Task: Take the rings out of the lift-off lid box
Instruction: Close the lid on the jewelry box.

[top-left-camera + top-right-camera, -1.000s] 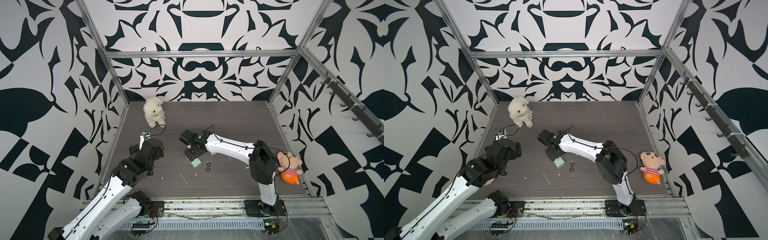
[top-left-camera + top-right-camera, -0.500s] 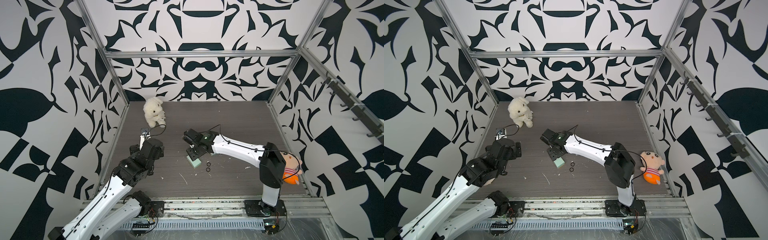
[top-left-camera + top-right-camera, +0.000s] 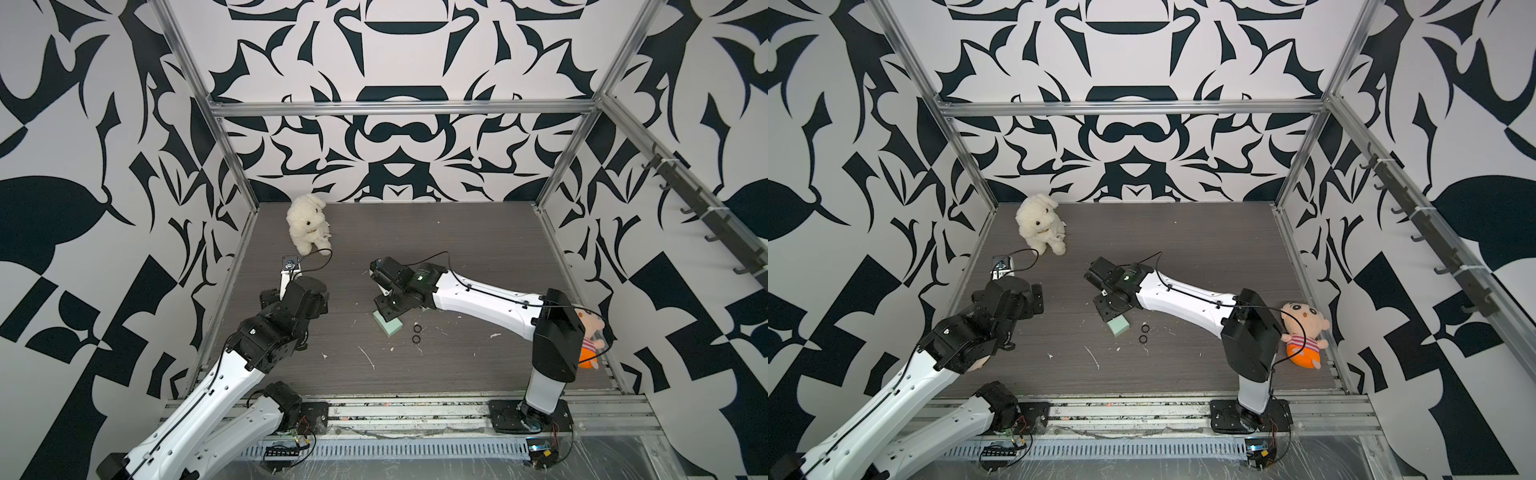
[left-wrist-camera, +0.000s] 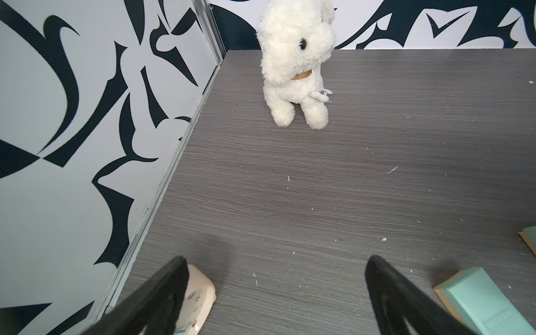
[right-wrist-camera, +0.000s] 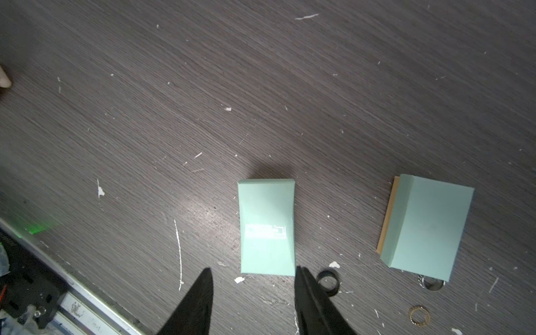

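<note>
Top views: in both top views we record two black rings (image 3: 417, 328) lying flat on the worktop (image 3: 457, 249), just beside a mint box piece (image 3: 390, 328).

Left wrist view: the left claw (image 4: 277, 261) stands wide and empty. No ring shows here.

Right wrist view: the right claw (image 5: 253, 271) is partly spread and grips nothing, at the end of the mint box piece. One black ring (image 5: 327, 280) lies just beside a finger. A silver ring (image 5: 432, 283) sits partly under the second mint piece (image 5: 426, 226), and a gold ring (image 5: 419, 315) lies near it.

We judge the rings light, rigid and slippery; pinch across the band wall.
</note>
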